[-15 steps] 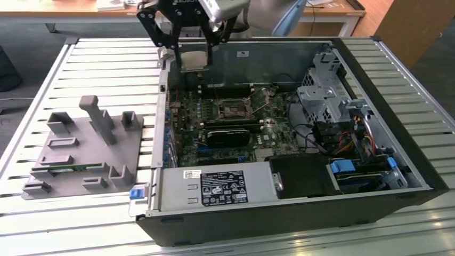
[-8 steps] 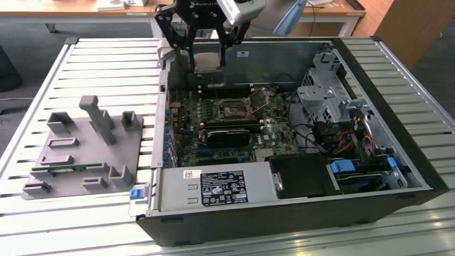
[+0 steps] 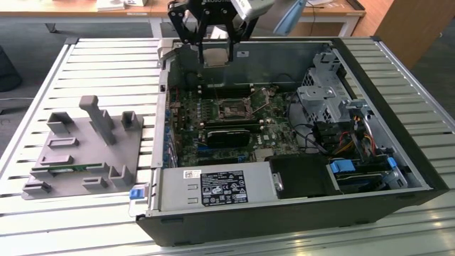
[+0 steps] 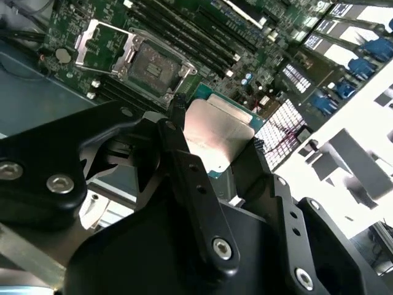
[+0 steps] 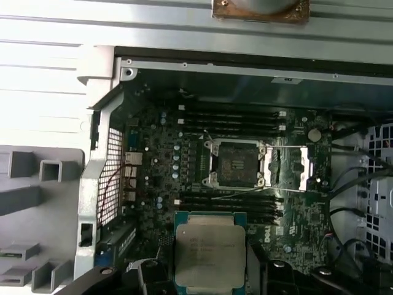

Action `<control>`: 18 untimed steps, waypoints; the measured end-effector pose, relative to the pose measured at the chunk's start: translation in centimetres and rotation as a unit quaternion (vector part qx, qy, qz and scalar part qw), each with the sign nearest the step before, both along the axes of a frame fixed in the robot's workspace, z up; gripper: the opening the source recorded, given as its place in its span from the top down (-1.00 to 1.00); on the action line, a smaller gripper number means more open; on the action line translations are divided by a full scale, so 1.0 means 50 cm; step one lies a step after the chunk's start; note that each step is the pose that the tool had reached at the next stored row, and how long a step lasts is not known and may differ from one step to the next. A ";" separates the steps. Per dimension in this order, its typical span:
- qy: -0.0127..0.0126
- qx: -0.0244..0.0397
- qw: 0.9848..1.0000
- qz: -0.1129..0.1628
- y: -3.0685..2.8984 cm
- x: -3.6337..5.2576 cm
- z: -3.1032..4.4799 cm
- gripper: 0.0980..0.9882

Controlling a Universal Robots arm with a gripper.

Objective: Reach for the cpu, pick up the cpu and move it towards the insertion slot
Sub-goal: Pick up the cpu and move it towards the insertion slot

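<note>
The cpu (image 5: 210, 255), a flat square chip with a silvery top and green rim, sits at the first wrist view's lower centre, seemingly held level above the board, below the insertion slot (image 5: 236, 164), whose shiny metal frame stands open around a dark centre.

A bench (image 3: 106, 69) of pale silvery metal slats running across the exterior view takes strong daylight and glares near white along its near edge. Behind it lies a dark grey carpeted floor (image 3: 42, 32). At the back stands a long light wooden table (image 3: 142, 10) on white legs, with white papers (image 3: 117, 4) on top. At the exterior view's right rises a brown wooden cabinet panel (image 3: 416, 26).
</note>
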State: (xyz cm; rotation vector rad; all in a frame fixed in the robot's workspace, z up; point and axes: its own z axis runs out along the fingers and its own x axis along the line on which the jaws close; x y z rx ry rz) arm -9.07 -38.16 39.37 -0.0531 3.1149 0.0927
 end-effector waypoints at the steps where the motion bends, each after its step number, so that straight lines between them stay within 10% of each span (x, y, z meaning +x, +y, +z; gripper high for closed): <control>1: 0.000 0.000 1.000 0.000 0.006 0.002 -0.001 0.00; 18: 0.000 0.000 1.000 0.000 0.085 0.079 -0.019 0.00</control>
